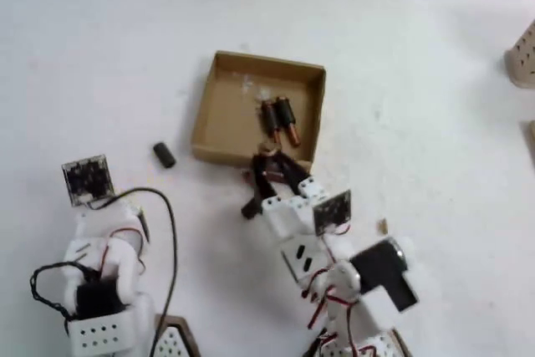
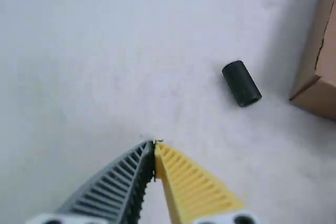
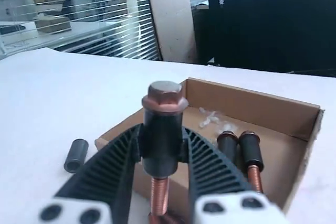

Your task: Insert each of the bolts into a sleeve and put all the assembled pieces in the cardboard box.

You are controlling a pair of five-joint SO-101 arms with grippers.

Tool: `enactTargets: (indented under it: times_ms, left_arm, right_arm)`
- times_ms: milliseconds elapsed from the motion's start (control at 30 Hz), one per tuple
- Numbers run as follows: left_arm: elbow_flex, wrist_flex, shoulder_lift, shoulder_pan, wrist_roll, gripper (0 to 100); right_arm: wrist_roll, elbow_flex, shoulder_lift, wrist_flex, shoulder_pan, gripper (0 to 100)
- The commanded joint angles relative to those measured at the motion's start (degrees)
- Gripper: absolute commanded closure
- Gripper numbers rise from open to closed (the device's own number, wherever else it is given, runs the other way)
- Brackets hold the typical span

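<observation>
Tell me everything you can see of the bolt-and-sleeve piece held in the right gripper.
The assembled piece is a copper-coloured bolt with a flanged hex head, pushed through a smooth black cylindrical sleeve. The head sits at one end of the sleeve and the threaded shank sticks out of the other. The right gripper is shut on the sleeve, with its black ribbed fingers pressing on opposite sides. In the high view the piece is at the near wall of the cardboard box.
</observation>
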Motion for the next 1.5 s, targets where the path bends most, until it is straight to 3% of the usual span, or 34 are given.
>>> enactTargets:
  times_ms: [0,133,467,633,1000,1333,1467]
  left_arm:
    - [0.0,3.3,1.2,3.7,-6.7,98]
    - [-0.1,3.9,1.2,3.8,-9.2,98]
    - [-0.4,4.8,1.2,3.6,-9.3,98]
    - [-0.4,4.9,1.2,3.6,-9.3,98]
    - [-0.4,5.0,1.2,3.6,-9.3,98]
    - [-0.4,5.0,1.2,3.6,-9.3,98]
    - [-0.4,5.0,1.2,3.6,-9.3,98]
  right_arm:
    - [-0.3,-0.1,-9.4,8.0,2.0,98.2]
    - [-0.3,-1.2,-21.7,22.2,3.0,98.2]
    - [-0.3,-16.3,-53.8,81.4,10.0,98.2]
    - [-0.3,-24.9,-58.2,95.8,10.0,98.2]
    - [4.1,-49.1,-37.9,112.2,10.2,98.2]
    - [4.4,-77.9,-9.4,128.7,16.4,98.1]
    - [11.4,-91.4,3.1,138.1,17.5,98.1]
